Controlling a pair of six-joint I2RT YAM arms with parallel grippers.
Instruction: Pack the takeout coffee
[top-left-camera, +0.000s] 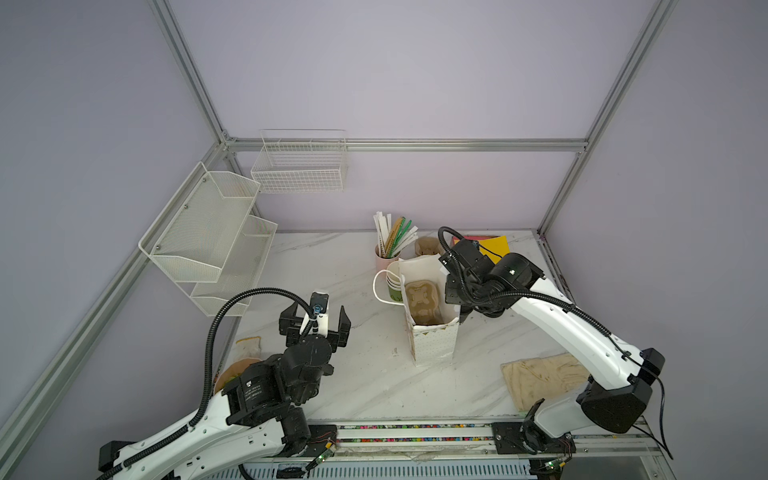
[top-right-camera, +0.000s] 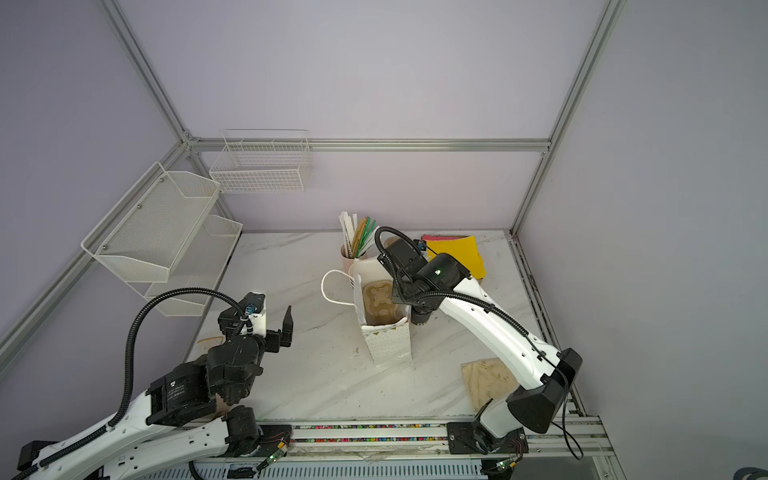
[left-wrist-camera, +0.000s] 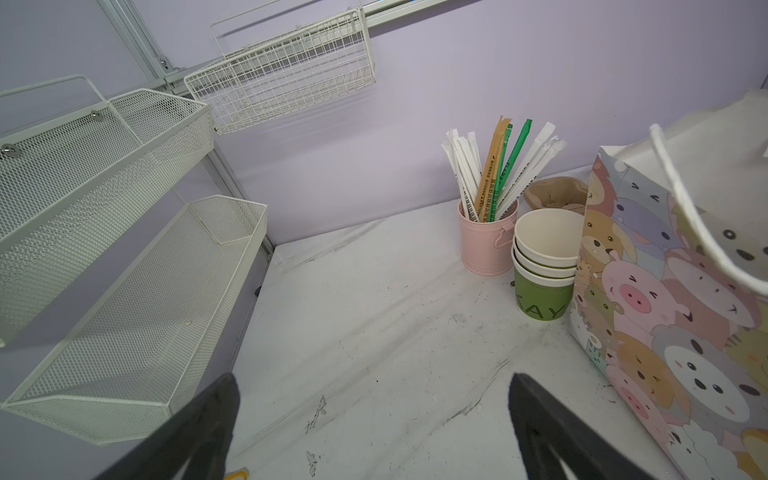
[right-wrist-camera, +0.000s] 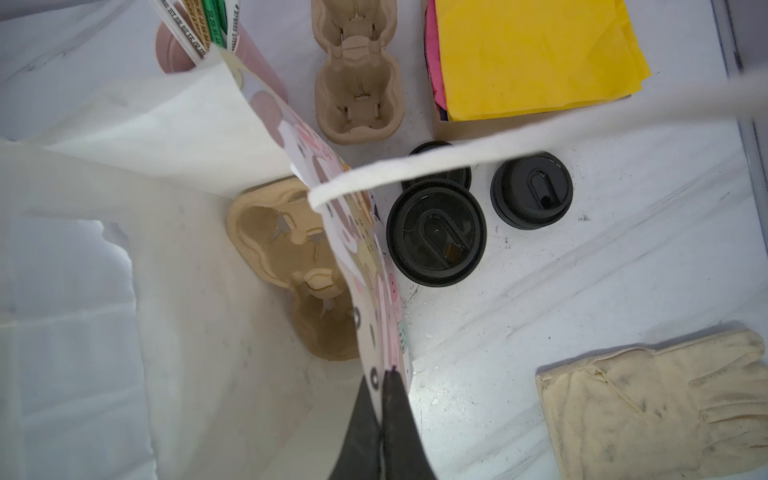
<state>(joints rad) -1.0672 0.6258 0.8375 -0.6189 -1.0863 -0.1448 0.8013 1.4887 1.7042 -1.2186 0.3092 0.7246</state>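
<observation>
My right gripper (right-wrist-camera: 384, 376) is shut on the top edge of the paper bag's (top-left-camera: 434, 345) right wall, one finger inside and one outside. The bag stands upright and open, white inside, cartoon animals outside (left-wrist-camera: 665, 311). A brown pulp cup carrier (right-wrist-camera: 286, 249) lies at its bottom. Just outside that wall sits a large black round lid (right-wrist-camera: 436, 235), seen from above. I cannot tell whether the takeout coffee's green cup is under it. My left gripper (left-wrist-camera: 374, 382) hangs open and empty over bare table, left of the bag.
Two more black lids (right-wrist-camera: 532, 189) lie behind the large one. A stack of green cups (left-wrist-camera: 542, 291) and a pink cup of straws (left-wrist-camera: 486, 245) stand behind the bag. A second carrier (right-wrist-camera: 357, 83), yellow napkins (right-wrist-camera: 532, 54), a cream glove (right-wrist-camera: 665, 403) and white wall racks (top-left-camera: 208, 232) surround it.
</observation>
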